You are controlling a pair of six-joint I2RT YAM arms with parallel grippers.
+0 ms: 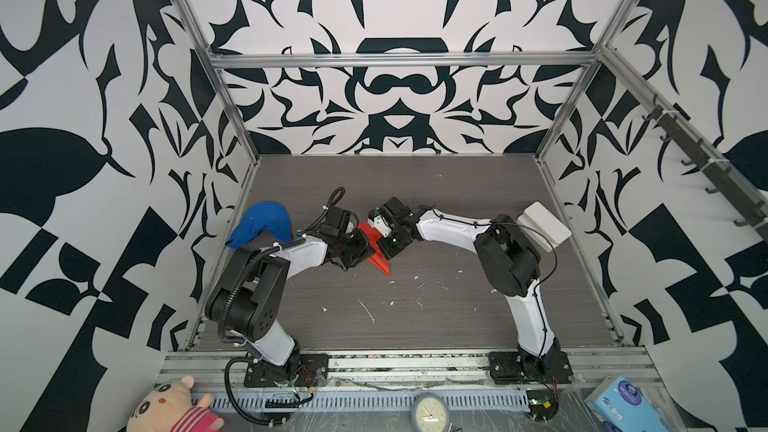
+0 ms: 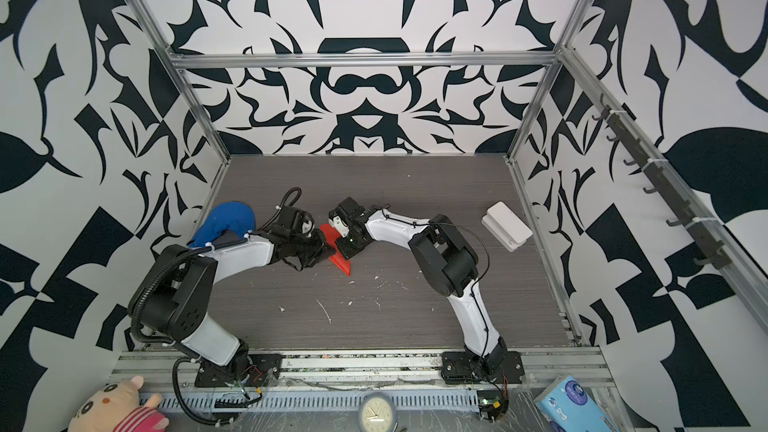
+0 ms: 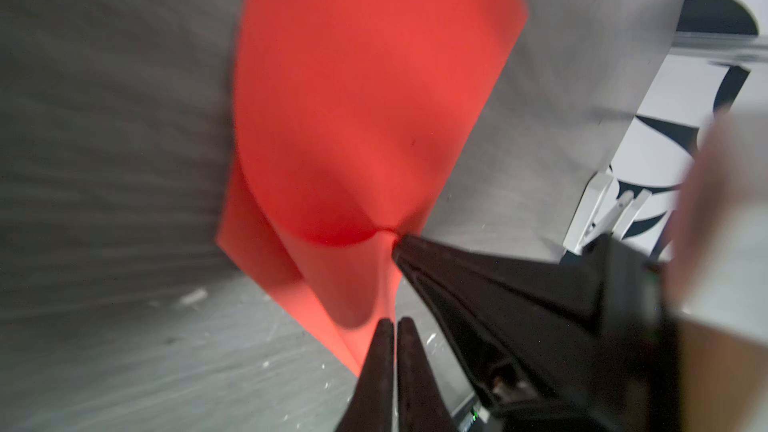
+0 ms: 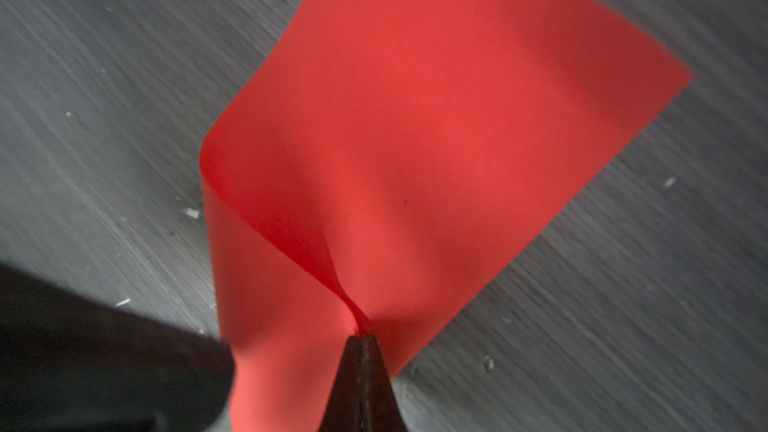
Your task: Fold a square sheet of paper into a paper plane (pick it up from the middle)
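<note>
right fingers (image 4: 349, 388) black, tapered, pinching smooth curled red paper sheet (image 4: 436, 118)

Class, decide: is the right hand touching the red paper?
Touching: the right wrist view shows the right hand pinched shut on the red paper.

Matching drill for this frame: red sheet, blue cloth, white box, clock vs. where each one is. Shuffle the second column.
Things
1. square sheet of paper
2. blue cloth
3. white box
4. clock

Places
A. at the right edge of the table
B. off the table, nearest the camera in both top views
C. mid-table, pinched in the shut right gripper
D. at the left edge of the table

Pairs: 1-C, 2-D, 3-A, 4-B
</note>
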